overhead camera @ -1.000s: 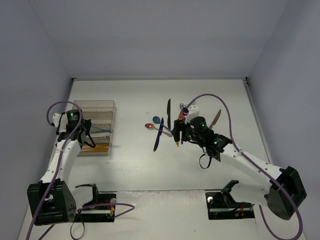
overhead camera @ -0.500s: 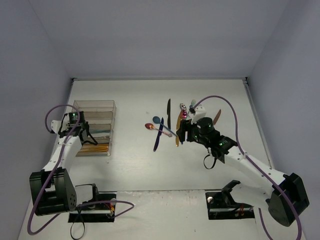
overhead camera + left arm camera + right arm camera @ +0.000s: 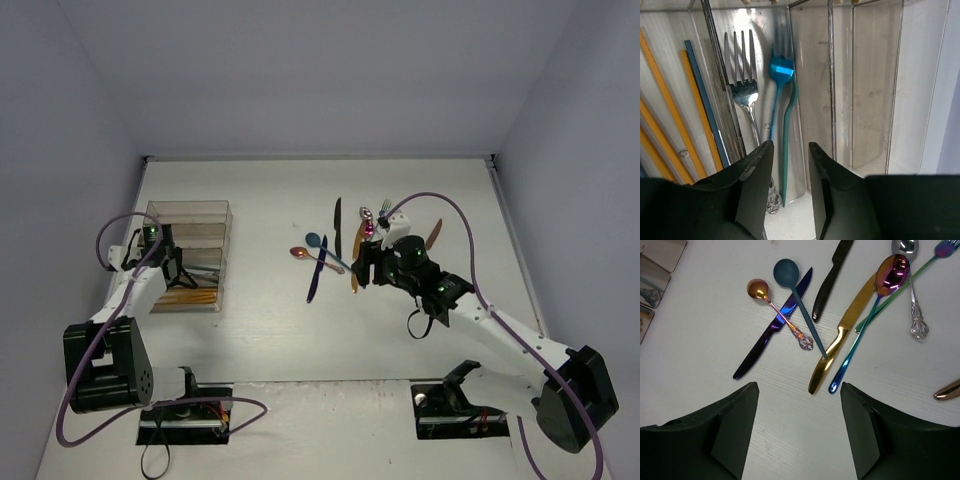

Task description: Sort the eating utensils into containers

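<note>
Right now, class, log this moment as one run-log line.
left gripper: open, over clear plastic tray | right gripper: open, above gold metal knife | held: nothing

Cropped (right edge), copper utensil [image 3: 948,389]; silver fork [image 3: 742,75] handle partly hidden.

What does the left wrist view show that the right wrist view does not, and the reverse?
Only the left wrist view: inside the clear tray, a silver fork and a blue fork in one compartment, yellow chopsticks and a blue chopstick in the next, two more looking bare. Only the right wrist view: loose utensils on the table: a blue knife, a black knife, a gold knife, a teal spoon. Both: the arm's own hand, the left hand and the right hand, open and holding nothing.
</note>
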### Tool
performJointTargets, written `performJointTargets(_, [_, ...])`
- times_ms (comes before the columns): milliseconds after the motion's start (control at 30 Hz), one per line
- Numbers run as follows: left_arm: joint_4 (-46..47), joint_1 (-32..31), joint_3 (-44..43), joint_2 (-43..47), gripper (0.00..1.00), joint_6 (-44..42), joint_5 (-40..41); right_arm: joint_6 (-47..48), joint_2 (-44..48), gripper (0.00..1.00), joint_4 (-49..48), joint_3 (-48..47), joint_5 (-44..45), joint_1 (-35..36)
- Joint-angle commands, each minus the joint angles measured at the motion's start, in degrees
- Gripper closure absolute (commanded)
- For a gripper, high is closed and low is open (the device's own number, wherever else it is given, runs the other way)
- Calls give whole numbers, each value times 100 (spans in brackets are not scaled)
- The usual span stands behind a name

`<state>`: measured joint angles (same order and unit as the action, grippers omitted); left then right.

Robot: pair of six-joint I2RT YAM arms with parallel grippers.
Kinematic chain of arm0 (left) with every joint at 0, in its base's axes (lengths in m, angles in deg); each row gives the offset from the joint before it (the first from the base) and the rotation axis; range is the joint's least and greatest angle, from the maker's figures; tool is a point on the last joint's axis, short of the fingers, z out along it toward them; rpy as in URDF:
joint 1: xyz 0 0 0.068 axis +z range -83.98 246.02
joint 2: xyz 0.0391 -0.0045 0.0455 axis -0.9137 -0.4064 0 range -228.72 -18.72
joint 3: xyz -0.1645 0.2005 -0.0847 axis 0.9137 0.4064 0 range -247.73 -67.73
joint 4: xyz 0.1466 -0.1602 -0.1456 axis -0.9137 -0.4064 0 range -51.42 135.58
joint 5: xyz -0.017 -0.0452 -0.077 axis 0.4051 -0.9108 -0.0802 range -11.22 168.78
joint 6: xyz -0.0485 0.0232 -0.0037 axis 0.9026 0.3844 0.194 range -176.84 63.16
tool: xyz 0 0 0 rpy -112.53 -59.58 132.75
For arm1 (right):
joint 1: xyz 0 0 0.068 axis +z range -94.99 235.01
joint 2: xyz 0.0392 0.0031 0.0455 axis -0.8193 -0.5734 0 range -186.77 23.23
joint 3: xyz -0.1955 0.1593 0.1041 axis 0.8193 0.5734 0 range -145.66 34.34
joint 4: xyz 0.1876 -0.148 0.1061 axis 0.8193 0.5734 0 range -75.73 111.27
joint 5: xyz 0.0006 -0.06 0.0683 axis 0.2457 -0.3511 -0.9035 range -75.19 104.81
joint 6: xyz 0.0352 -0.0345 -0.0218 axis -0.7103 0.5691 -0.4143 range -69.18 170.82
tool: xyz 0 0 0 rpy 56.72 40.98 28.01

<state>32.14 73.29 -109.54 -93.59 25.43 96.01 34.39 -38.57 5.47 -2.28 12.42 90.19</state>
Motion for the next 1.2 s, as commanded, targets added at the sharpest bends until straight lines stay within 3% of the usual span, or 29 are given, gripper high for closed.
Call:
performJointTargets(0, [135,47,-118,154,60,20,-36,-16,62,36,-298,-101,27,-61])
performJointTargets(133, [62,47,-126,327,44,-166,-68,-102,-14,36,-281,-242,196,-72])
performJointTargets(267, [114,45,-269,526,36,-565,-296,-310,-197,36,-235,-427,773,-201])
performJointTargets(333, [187,38,-518,587,34,-1196,-638,-564,-458,36,-125,-642,1067,-385])
performJointTargets(567, [100,-320,-1625,478,33,-3876,-2066,-1101,-1802,42,45,-1514,1714,-1011])
performJointTargets(733, [8,-691,-1551,831,33,-5213,-2669,-1383,-2827,45,42,-2150,1960,-1307])
performJointTargets(900, [-13,-1161,-1265,1056,33,-5939,-3163,-1595,-3702,46,45,-2938,2097,-1435])
performJointTargets(1167, [-76,-1456,-1264,1092,33,-6064,-3459,-1847,-4884,52,49,-3713,2627,-1435])
